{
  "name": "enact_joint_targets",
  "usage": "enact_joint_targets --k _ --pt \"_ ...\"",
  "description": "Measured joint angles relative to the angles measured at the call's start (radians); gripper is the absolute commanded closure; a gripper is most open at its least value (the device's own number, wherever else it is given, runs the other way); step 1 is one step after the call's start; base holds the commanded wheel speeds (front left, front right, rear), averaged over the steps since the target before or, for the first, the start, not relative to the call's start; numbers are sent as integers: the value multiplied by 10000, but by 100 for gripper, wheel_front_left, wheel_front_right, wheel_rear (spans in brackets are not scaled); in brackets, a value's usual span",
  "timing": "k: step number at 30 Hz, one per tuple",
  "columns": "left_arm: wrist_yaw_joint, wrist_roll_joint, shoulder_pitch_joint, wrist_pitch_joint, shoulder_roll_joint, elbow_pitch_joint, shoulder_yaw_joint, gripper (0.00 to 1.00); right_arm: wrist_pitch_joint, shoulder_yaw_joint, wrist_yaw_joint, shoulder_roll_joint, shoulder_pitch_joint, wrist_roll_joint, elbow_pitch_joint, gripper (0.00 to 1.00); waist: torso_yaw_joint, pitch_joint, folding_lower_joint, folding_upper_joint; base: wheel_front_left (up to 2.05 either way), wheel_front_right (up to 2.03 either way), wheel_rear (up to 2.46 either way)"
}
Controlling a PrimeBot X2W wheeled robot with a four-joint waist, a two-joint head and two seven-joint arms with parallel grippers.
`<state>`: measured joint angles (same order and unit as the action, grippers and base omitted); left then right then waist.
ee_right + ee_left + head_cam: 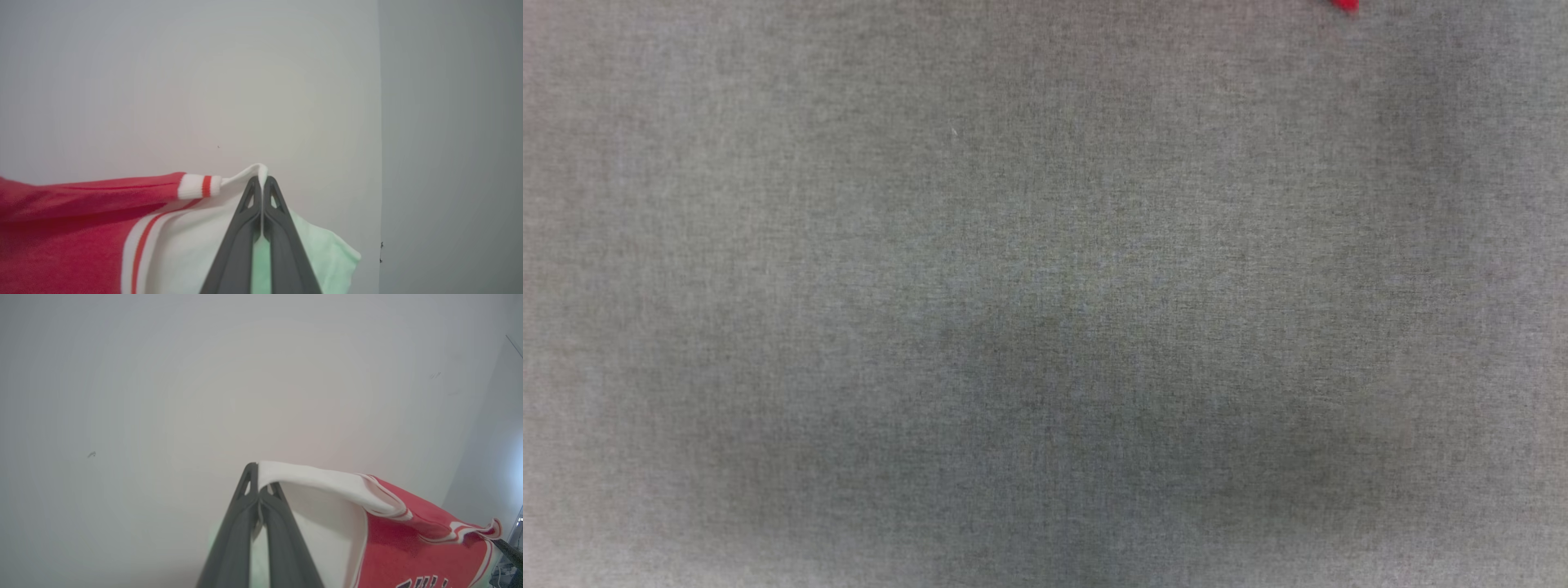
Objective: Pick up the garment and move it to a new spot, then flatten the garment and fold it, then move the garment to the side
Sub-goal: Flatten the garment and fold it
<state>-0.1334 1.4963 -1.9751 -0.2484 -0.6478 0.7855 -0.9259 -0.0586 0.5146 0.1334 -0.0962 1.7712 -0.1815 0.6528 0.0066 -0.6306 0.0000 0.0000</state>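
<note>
The pale wall (163, 375) stands behind the garment (408, 547) in both of my wrist views, with a vertical corner (378, 122) in it off to one side of the shirt. From my head I look down on a grey woven surface (1045, 294). A small tip of the garment's red cloth (1346, 4) pokes in at the far right of its upper edge.

The garment hangs between my two claws, clear of the wall, and drapes down from each grip. Its red body (61, 228) stretches away from my right claw. The white sleeve (192, 241) with its red stripes lies nearest the fingers.

My left gripper (259, 486) is pressed fully together on the edge of the garment's other white sleeve (318, 479). The cloth folds over the fingertips. My right gripper (262, 179) is likewise closed tight, and a ridge of white cloth is nipped between its tips.

A pale green-tinted fold (322, 253) of the garment hangs on the far side of my right fingers. Beside those fingertips sits the white cuff (200, 186) with one red band. Black-and-white lettering (425, 582) shows low on the garment's red chest.
</note>
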Motion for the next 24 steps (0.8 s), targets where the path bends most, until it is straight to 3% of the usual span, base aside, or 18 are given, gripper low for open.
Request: enact_joint_targets --k 6,13,19,24 --pt "6 324 1323 17 -403 -861 -178 100 236 -895 -8 -251 -289 -25 715 100 4 139 0 0 0 0 0" --pt "13 1076 3798 -25 -1381 -2560 -253 100 -12 -3139 -15 -874 -2104 1632 491 100 6 352 0 0 0 0 0" --pt "15 1457 6574 -84 -2291 -4642 -192 100 -1112 -5158 -19 -1755 -5284 3879 -1870 100 15 803 0 0 0 0 0" --pt "15 1603 9251 -119 -2815 -6485 -144 100 -2721 -5055 -19 -2514 -8821 5241 -4947 100 69 1323 1 0 0 0 0"
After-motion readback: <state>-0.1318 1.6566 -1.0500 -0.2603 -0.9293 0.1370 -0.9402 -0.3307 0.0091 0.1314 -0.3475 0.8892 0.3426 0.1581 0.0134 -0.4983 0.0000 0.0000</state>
